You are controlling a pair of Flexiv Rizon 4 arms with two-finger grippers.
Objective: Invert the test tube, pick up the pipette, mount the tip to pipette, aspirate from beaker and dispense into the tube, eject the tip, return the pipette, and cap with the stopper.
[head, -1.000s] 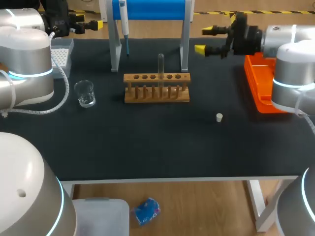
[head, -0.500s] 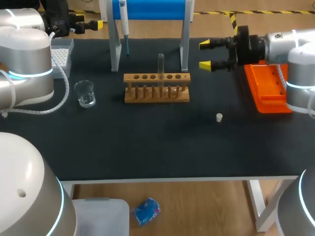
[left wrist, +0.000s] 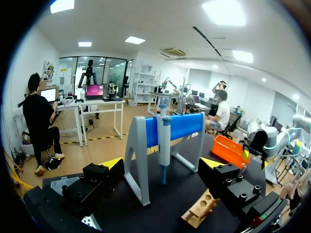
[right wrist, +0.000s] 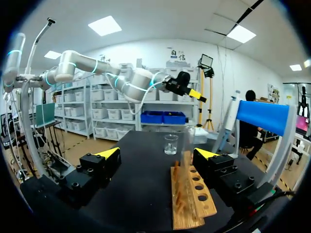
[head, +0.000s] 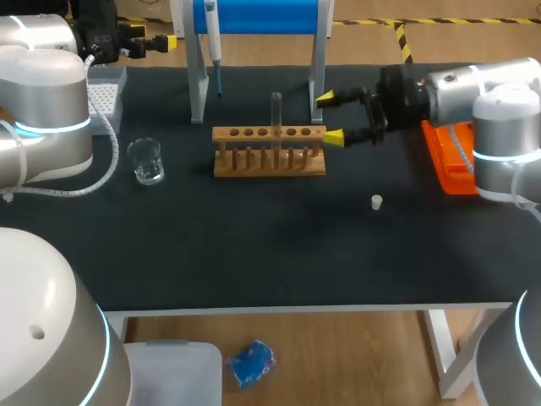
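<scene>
Now the right gripper (head: 330, 118) hangs just beside the right end of the wooden rack (head: 269, 152), its two yellow-tipped fingers spread wide and holding nothing. The test tube (head: 275, 112) stands upright in a hole near the middle of that rack, a little apart from the gripper. In the right wrist view the right gripper (right wrist: 158, 154) is released, the rack (right wrist: 192, 194) runs ahead past one finger, and the clear tube (right wrist: 186, 143) rises ahead between the fingers, with neither finger touching it. The beaker (right wrist: 170, 144) stands farther ahead on the table.

The left gripper (head: 154, 44) is at the far left corner, well apart from the rack, beyond the tip box (head: 106, 91). In its own wrist view the left gripper (left wrist: 163, 165) also has its fingers parted and empty, and it faces the pipette (left wrist: 164, 138), which hangs on the blue-topped stand (left wrist: 138, 145).

From above, the pipette (head: 213, 38) hangs at the left end of the stand (head: 258, 17), behind the rack. The glass beaker (head: 145, 161) sits left of the rack on the dark table (head: 254, 254). The small white stopper (head: 377, 201) lies alone in front and to the right of the rack. An orange tray (head: 444, 161) lies at the table's right edge, partly under the right arm
</scene>
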